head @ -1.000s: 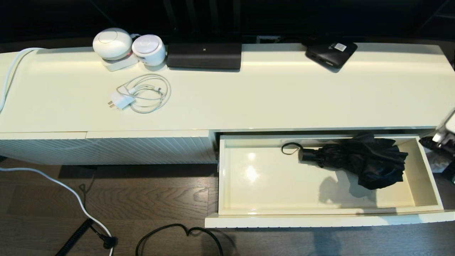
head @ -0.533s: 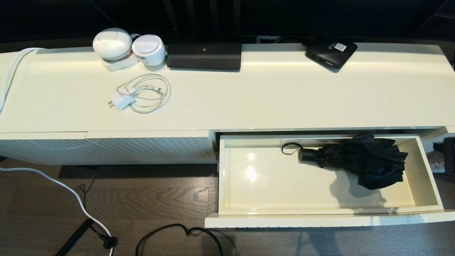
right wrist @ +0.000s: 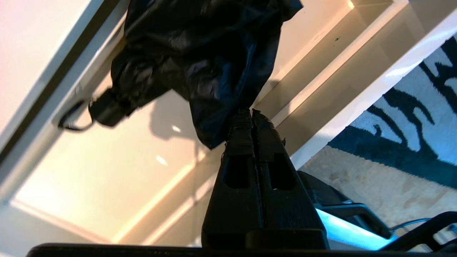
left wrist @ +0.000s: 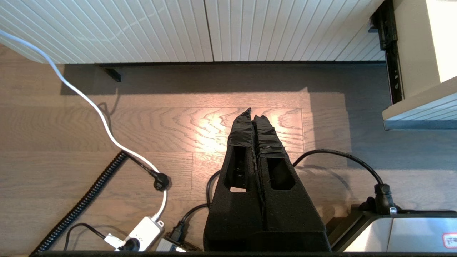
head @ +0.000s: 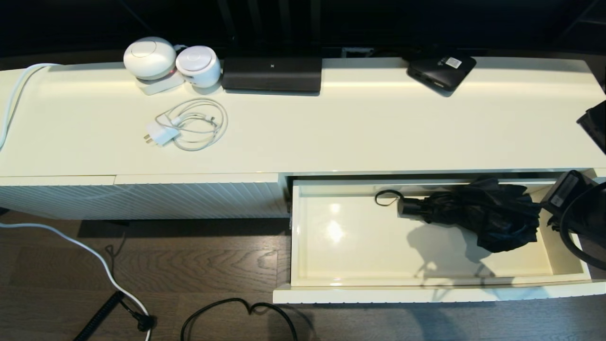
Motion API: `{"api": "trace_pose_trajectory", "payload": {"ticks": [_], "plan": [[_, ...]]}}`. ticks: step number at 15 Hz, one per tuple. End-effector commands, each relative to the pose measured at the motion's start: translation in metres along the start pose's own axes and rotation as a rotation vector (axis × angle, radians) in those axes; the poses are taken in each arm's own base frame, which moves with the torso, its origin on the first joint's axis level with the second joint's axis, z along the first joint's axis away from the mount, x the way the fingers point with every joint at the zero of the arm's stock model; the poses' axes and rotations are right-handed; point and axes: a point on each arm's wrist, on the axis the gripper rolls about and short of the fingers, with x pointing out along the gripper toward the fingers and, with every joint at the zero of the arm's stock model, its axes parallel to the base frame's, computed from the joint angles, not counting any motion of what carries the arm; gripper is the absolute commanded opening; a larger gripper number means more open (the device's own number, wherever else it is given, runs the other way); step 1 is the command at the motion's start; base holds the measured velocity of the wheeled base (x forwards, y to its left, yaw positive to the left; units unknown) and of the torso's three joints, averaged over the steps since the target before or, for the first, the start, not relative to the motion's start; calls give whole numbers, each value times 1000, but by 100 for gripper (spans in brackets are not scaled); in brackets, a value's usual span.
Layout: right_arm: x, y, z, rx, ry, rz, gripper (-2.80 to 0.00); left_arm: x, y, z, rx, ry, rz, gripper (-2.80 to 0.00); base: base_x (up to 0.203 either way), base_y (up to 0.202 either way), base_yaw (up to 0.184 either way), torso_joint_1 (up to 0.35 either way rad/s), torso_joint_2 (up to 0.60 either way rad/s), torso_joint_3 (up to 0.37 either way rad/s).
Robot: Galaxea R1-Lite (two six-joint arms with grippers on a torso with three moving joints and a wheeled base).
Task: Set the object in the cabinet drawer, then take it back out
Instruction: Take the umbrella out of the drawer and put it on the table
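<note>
The cabinet drawer (head: 360, 246) stands pulled out, its glossy cream inside showing. The black folding umbrella (head: 483, 215) lies in its right half, the short handle (head: 409, 207) and wrist loop (head: 386, 196) pointing left. My right arm (head: 568, 199) reaches in from the right edge over the drawer's right end. In the right wrist view my right gripper (right wrist: 250, 111) is shut and empty, its tips just short of the umbrella's loose fabric (right wrist: 200, 53). My left gripper (left wrist: 254, 112) hangs shut over the wooden floor, left of the drawer's corner (left wrist: 417, 110).
On the cabinet top (head: 331, 132) lie a white charger with coiled cable (head: 187, 125), two round white devices (head: 149, 57), a long black box (head: 272, 73) and a flat black box with a white label (head: 440, 71). Cables (head: 236, 308) trail on the floor. A patterned rug (right wrist: 403, 135) lies right of the drawer.
My right arm has come back in from the right edge and now hangs over the drawer's right end. Its shadow has shifted on the drawer floor. The umbrella has not moved.
</note>
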Motion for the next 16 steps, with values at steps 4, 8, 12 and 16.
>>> {"api": "trace_pose_trajectory", "payload": {"ticks": [4, 8, 12, 16], "plan": [[27, 16, -6, 106, -104, -134, 0, 0, 0, 0, 0, 0, 0, -280, 0, 0, 0, 0, 0, 0], [54, 17, -16, 119, -27, -206, 0, 0, 0, 0, 0, 0, 0, -280, 0, 0, 0, 0, 0, 0], [70, 20, -15, 188, 124, -173, 0, 0, 0, 0, 0, 1, 1, -280, 0, 0, 0, 0, 0, 0], [87, 23, -10, 220, 125, -199, 0, 0, 0, 0, 0, 0, 1, -280, 0, 0, 0, 0, 0, 0]]}}
